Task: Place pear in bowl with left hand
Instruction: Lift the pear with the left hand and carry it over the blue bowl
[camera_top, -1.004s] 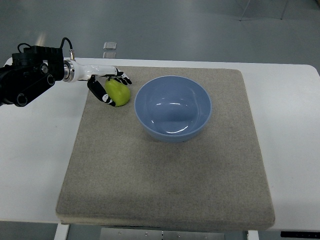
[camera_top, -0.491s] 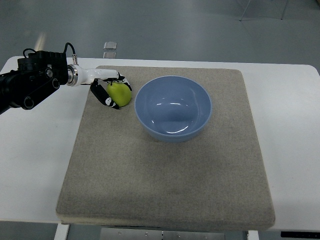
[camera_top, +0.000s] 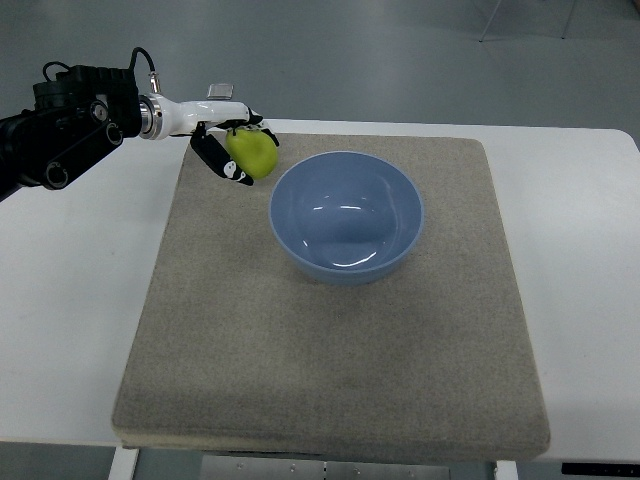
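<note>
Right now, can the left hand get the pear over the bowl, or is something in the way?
Probably yes. The left hand grips the pear just beyond the bowl's left rim, with nothing between them.

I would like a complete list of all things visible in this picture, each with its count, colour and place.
pear: one, yellow-green, held in the left hand, beside the bowl's upper-left rim
bowl: one, light blue, empty, on the mat, a little above its middle
mat: one, grey-beige, square, covering most of the table
table: one, white, under the mat
small clear item: one, on the grey floor beyond the table's far edge; too small to identify
left arm: one, black, entering from the picture's left edge, upper corner
left hand: one, white with black fingers, closed around the pear, at the mat's upper-left corner
</note>
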